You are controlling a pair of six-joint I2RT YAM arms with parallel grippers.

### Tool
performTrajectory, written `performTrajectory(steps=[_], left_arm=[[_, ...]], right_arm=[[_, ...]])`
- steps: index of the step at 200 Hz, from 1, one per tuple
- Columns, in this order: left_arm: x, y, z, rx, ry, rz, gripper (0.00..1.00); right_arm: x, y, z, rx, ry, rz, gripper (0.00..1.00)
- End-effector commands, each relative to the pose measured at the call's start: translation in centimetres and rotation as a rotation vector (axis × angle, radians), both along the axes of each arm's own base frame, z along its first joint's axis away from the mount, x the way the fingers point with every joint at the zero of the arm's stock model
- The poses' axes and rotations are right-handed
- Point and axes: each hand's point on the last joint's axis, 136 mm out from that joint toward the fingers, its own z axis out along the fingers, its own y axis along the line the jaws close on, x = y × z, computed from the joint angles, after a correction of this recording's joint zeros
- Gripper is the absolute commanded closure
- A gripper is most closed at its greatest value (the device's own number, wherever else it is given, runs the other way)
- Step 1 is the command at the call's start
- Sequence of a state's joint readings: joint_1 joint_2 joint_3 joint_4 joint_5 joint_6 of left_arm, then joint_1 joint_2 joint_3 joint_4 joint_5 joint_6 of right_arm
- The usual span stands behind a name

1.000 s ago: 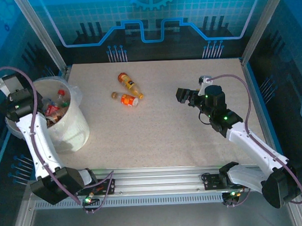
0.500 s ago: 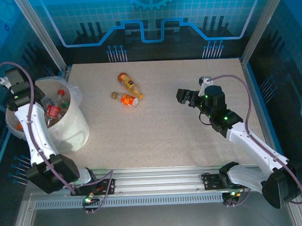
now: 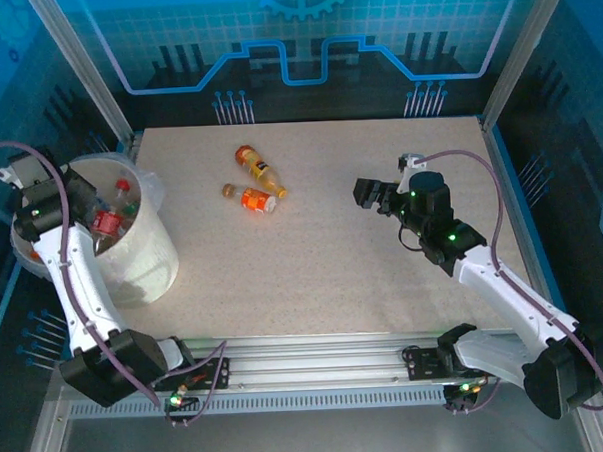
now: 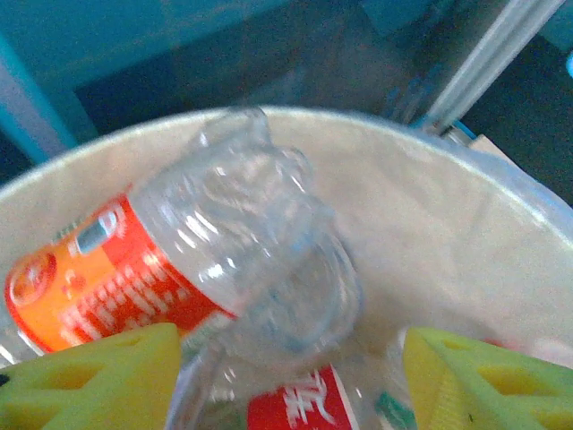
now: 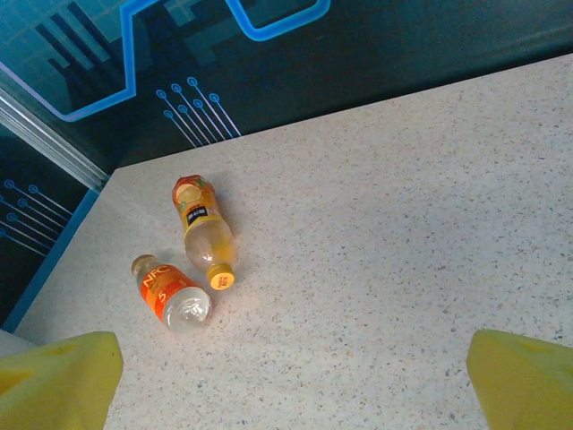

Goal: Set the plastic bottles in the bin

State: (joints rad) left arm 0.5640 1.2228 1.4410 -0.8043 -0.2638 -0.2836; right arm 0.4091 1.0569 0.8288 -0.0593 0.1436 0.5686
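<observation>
Lying loose, two orange bottles (image 3: 252, 198), bin (image 3: 151, 261) holding more, right fingers (image 5: 54, 376) spread

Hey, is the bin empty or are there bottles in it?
Not empty. The bin holds several bottles, including a clear bottle with a red-orange label.

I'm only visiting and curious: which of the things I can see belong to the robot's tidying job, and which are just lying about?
Part of the job:
- bin
- bottles inside it
- yellow-orange bottle lying on the table
- orange-labelled bottle beside it

Just there:
- table
- blue backdrop
- metal frame posts
</observation>
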Motion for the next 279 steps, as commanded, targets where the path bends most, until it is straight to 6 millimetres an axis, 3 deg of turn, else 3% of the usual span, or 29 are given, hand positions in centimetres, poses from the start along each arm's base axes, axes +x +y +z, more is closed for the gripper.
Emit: performTrajectory(steps=[1,29,66,110,137,179,223,279], left_arm=[[-0.4,-3.8,4.8,-0.021,-0.138,-0.098,0.32],[0.9,-9.9,8.2,0.004,-0.232,-0.274,0.28],[4.4,-18.1,8.5,-0.052,-0.373,-0.484,0.25],[9.0,-28.2,4.4,-0.078,-0.359,-0.672,0.16],[12.1,-32.2,-0.5,-0.123,-0.298,-0.683,0.05],[16.3,-33.1,-8.9,-0.179,-0.152,-0.551,0.01],[17.9,-32.0,-17.9,-0.321,0.116,-0.378,0.01],[18.9,-31.4,-23.5,-0.426,0.156,-0.292,0.02]], right_arm=[[-0.4,-0.8,1.1,0.006,-0.026,-0.024,0.0],[-0.9,-1.0,0.8,0.008,-0.025,-0.025,0.0],[-1.6,-0.6,0.8,-0.013,-0.013,0.018,0.0],[-2.4,0.4,0.5,-0.025,0.021,0.088,0.0],[-2.7,0.8,0.1,-0.013,0.034,0.097,0.0],[-3.3,1.4,0.2,-0.012,0.049,0.121,0.0],[-4.2,1.6,0.6,-0.038,0.056,0.148,0.0],[-4.8,1.4,0.6,-0.048,0.055,0.146,0.0]])
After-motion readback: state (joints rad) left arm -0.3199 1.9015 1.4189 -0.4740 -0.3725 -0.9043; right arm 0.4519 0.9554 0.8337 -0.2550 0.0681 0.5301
